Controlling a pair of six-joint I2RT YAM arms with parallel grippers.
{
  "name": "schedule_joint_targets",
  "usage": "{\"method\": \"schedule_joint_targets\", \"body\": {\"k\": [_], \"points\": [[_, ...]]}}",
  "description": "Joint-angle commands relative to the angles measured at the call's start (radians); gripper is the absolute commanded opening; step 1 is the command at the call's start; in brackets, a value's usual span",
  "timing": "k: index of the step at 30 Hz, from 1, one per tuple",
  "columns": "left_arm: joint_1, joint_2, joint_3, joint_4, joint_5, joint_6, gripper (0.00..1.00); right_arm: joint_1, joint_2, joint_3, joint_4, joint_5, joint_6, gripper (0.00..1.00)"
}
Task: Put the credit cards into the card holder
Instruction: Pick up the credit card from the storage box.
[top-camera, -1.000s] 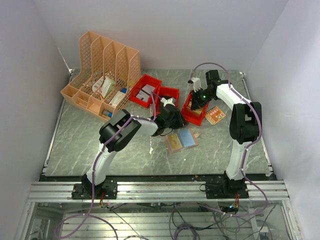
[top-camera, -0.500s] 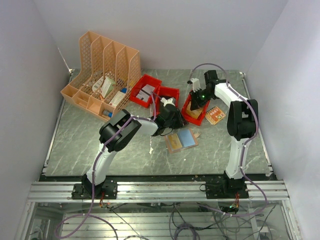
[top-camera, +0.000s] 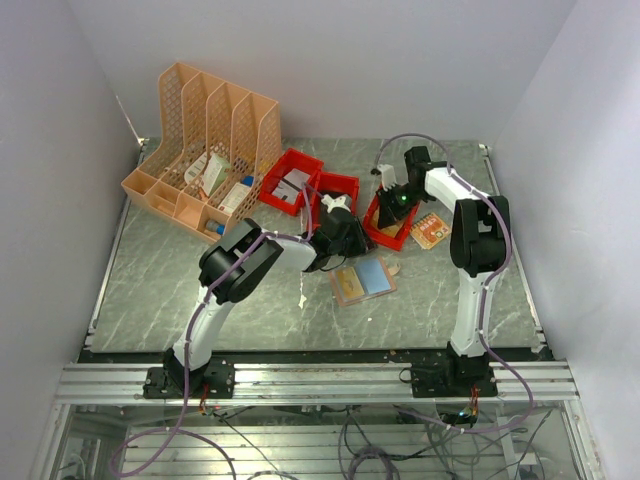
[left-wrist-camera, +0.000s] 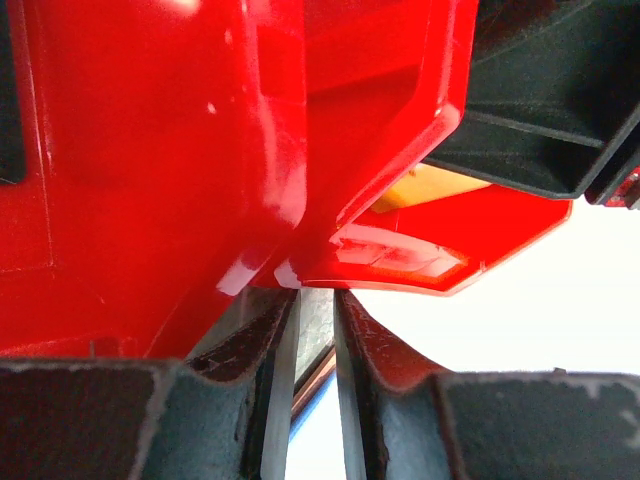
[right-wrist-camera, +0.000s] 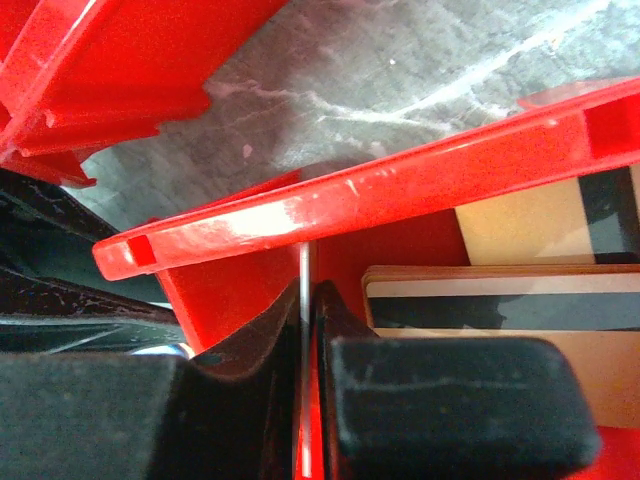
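right claw near-closed, pinching credit card edge-on in red bin; left claw narrow gap, grip unclear.

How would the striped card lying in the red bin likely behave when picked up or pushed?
The card looks thin and flat-edged, so it is probably stiff and light. Lying flat in the red bin, its smooth face may let it slide when pushed.

Both arms reach forward; left end effector narrowly parted, right end effector pinched.
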Motion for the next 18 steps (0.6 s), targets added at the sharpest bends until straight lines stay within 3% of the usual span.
{"method": "schedule_joint_targets", "body": {"k": [1,2,12,18], "points": [[0.017,0.014,0.026,-0.001,0.005,0.016,0.32,0.002,0.025,0.028,-0.036,-0.047,-0.018,0.03],[0.017,0.010,0.025,-0.002,0.004,0.019,0.32,-0.001,0.019,0.033,-0.030,-0.052,-0.011,0.00],[0.018,-0.049,-0.012,-0.001,-0.013,0.053,0.33,-0.069,-0.097,0.120,0.000,-0.065,0.039,0.00],[0.017,-0.111,-0.041,0.000,-0.038,0.091,0.34,-0.115,-0.207,0.077,0.068,-0.142,0.088,0.00]]}}
